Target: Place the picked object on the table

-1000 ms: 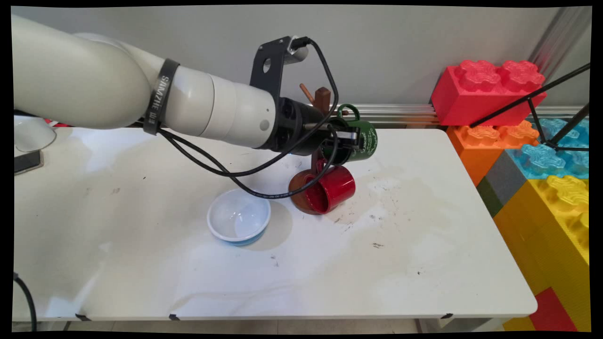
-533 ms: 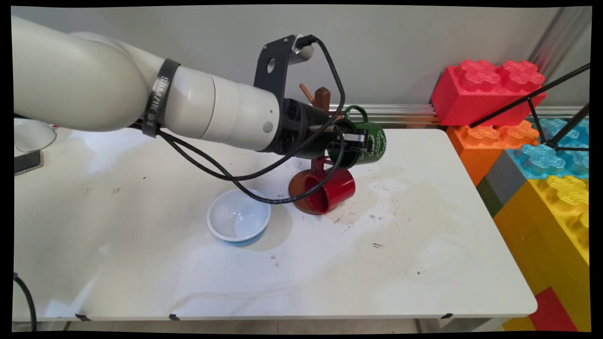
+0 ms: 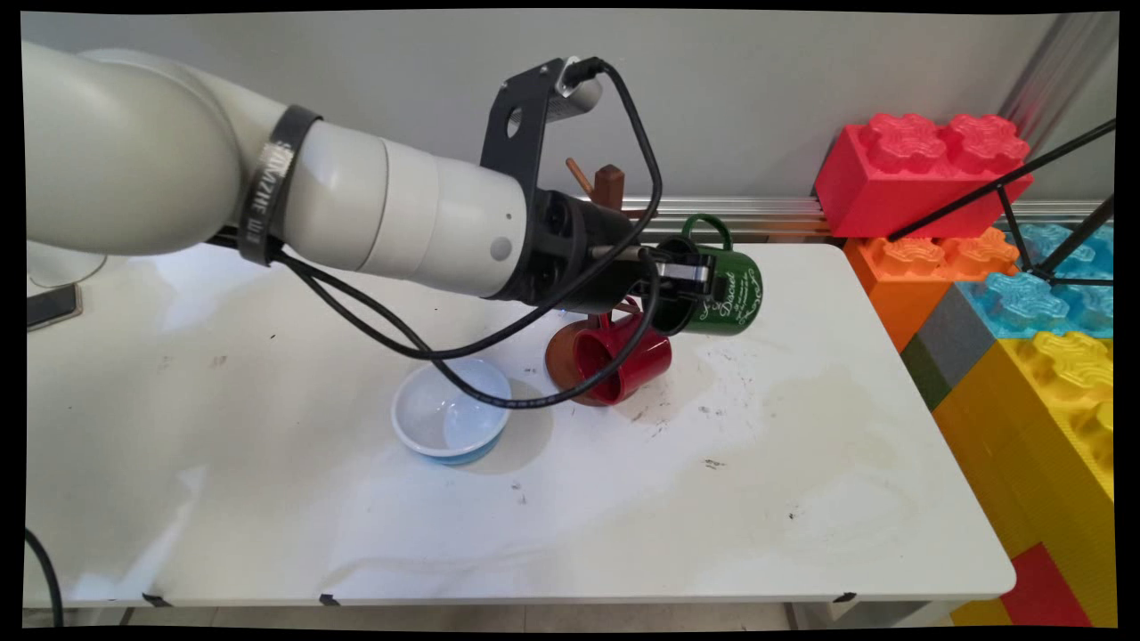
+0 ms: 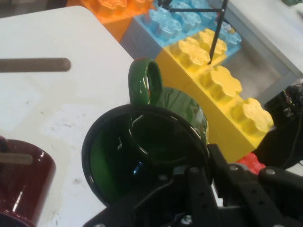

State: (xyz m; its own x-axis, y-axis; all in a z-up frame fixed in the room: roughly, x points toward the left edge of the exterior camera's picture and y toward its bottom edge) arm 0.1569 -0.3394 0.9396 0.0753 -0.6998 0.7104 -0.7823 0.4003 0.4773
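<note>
My gripper [image 3: 690, 276] is shut on the rim of a dark green mug [image 3: 732, 298] with white lettering, holding it on its side above the white table [image 3: 802, 463]. The hand view shows the green mug [image 4: 147, 156] mouth-on, handle upward, with my gripper [image 4: 203, 172] clamped on its rim at the lower right. Just left of it stands a brown wooden mug tree [image 3: 610, 185], and a bare peg [image 4: 35, 65] of it shows in the hand view. A red mug [image 3: 623, 361] hangs low on the tree, also seen as the red mug [image 4: 19, 184] at the lower left.
A white bowl with a blue outside [image 3: 451, 420] sits on the table left of the tree. Large toy bricks in red [image 3: 917, 165], orange, blue and yellow [image 3: 1060, 401] are stacked along the table's right side. A black tripod leg [image 3: 1006, 187] crosses them.
The gripper has carried the green mug to the right and slightly up, away from the mug tree. The red mug and the bowl have stayed put.
</note>
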